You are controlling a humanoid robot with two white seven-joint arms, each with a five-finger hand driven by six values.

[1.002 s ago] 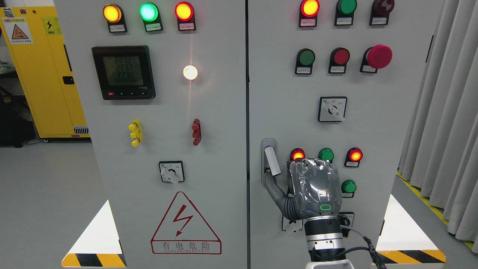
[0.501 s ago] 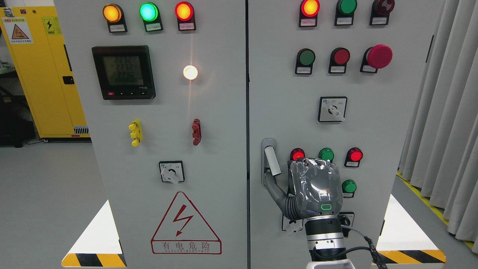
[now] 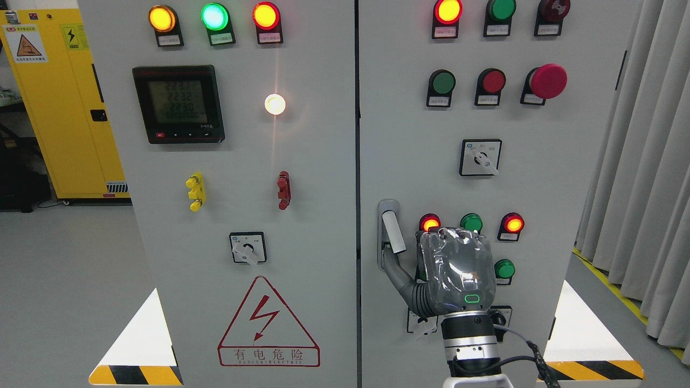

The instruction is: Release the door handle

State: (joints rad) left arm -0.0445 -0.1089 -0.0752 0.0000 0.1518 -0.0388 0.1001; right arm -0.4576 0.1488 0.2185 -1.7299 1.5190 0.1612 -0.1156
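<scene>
1. Low on the right-hand door of a tall grey metal electrical cabinet (image 3: 544, 178), the robot's right hand (image 3: 457, 272), grey and wrapped in clear plastic film, is raised with its back toward the camera. Its arm comes up from the bottom edge, right of the middle.
2. Just to the hand's left is the task's thing: a slim silver door handle (image 3: 392, 231) standing nearly upright in a recessed grey plate.
3. Compared with the pictures from a second and half a second earlier, almost nothing has changed. The hand has drifted very slightly to the right, and the handle has not moved.
4. Judged from this, the release looks still under way, though the palm stands beside the handle, not around it.
5. The thumb (image 3: 401, 277) stretches up and to the left from the hand's lower left side, with its tip at the base of the handle. Whether it touches cannot be told.
6. The other fingers are hidden behind the hand's back, so how wide the hand is open cannot be told either.
7. Just above the hand are a lit red round lamp (image 3: 429, 222), a green round lamp (image 3: 471, 222) and another lit red lamp (image 3: 511, 223).
8. The left arm is not visible.
</scene>
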